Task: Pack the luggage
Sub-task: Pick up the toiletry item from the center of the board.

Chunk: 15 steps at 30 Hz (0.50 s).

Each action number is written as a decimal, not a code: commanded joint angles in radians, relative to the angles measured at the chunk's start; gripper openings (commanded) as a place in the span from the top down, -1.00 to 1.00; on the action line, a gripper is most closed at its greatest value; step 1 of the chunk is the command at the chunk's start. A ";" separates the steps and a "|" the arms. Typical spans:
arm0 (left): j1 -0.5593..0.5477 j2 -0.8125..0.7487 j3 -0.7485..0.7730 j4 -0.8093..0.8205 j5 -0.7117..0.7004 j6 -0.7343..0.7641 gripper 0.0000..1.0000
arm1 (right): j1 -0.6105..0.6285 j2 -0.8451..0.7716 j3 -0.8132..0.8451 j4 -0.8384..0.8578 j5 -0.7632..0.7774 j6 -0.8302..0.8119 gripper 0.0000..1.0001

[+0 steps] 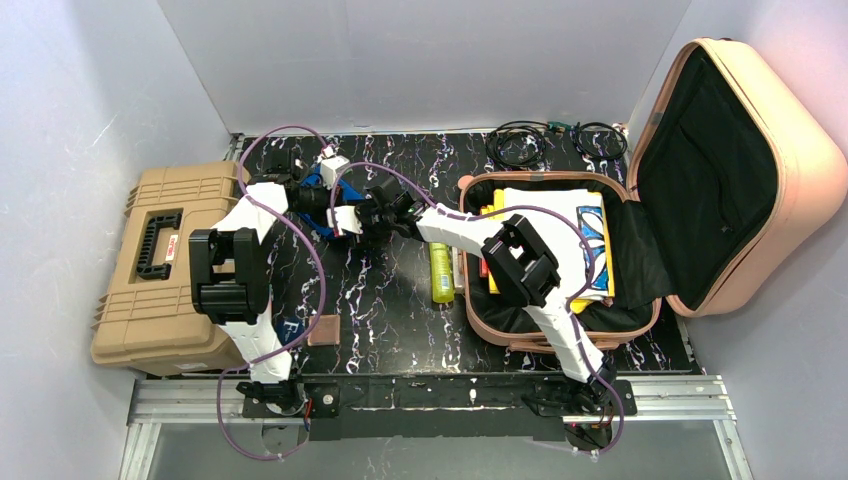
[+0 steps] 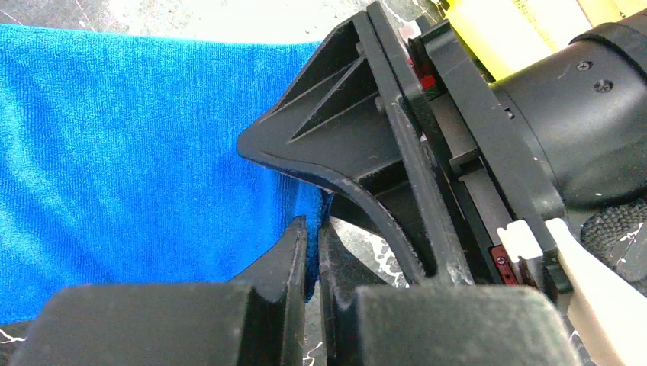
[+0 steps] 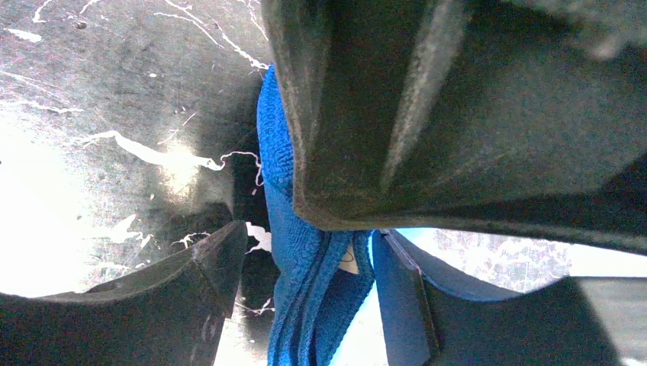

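Luggage (image 1: 800, 160): lay open at right of the top view on the table (image 1: 390, 320), base flat, lid propped up toward the upper right, black lining showing.
Luggage handling (judged): stiff shell, bulky, probably too heavy to lift. The smooth curved shell looked slippery, so the lid's rim was the likeliest hold for closing.
Toolbox (image 1: 130, 320): tan, shut, at far left, well apart from the case and clear of the path.
Packed items (image 1: 592, 235): flat yellow and white-blue printed pieces in the base, partly hidden by the right arm.
Blue cloth (image 2: 137, 152): upper centre of the top view, between the two wrists. Judged soft, limp and light, best taken at a folded edge.
Cables (image 1: 545, 142): coiled at the top edge, just behind the case.
Bottle (image 1: 441, 272): yellow-green, lying just left of the case wall, across the cloth's route to the case.
Brown square (image 1: 323, 330): small, beside the left arm; what it was could not be told.
Left gripper (image 2: 313, 252): fingers pressed together, pinching the cloth's edge.
Right gripper (image 3: 309, 252): fingers spread astride the cloth's fold, not clamped.
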 commanded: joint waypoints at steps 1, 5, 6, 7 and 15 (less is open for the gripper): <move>-0.019 -0.017 0.022 -0.074 0.111 0.015 1.00 | -0.027 0.023 0.047 0.027 0.019 0.059 -0.39; -0.019 -0.010 0.023 -0.080 0.111 0.021 1.00 | -0.028 0.021 0.049 0.015 0.015 0.048 -0.40; -0.019 -0.010 0.022 -0.082 0.105 0.023 1.00 | -0.030 0.020 0.052 0.005 0.015 0.041 -0.40; -0.019 -0.009 0.020 -0.082 0.102 0.025 1.00 | -0.032 0.017 0.057 -0.009 0.013 0.035 -0.41; -0.018 0.002 0.021 -0.082 0.102 0.023 1.00 | -0.076 -0.016 0.100 -0.121 -0.162 0.028 -0.42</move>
